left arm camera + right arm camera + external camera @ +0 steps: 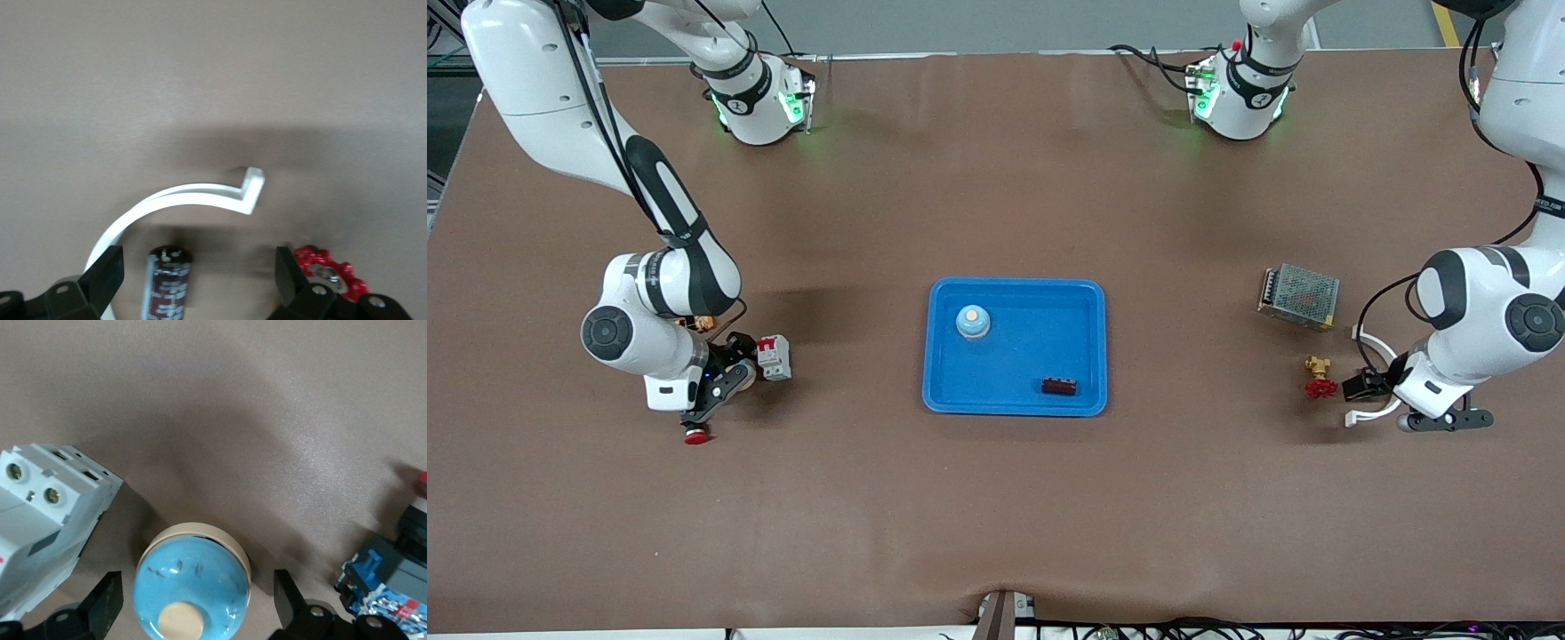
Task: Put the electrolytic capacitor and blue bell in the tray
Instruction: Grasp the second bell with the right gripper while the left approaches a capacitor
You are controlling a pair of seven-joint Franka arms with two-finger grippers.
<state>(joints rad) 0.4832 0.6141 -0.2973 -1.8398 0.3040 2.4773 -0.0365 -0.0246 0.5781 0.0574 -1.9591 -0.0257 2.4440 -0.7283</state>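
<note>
Resting in the tray point(1016, 284), blue bell point(972, 322) and electrolytic capacitor point(1059, 386), left gripper point(199, 268) spread wide astride a second capacitor point(168, 283) well apart from the tray, right gripper point(197, 595) likewise spread astride a second bell point(192, 587).

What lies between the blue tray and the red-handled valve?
Nothing: in the front view the brown table is bare from the tray to the valve. The left gripper is beside the valve; the right gripper is by the breaker.

Bright blue tray point(1089, 298), light blue bell point(972, 322) with cream button, dark brown capacitor point(1059, 386).
</note>
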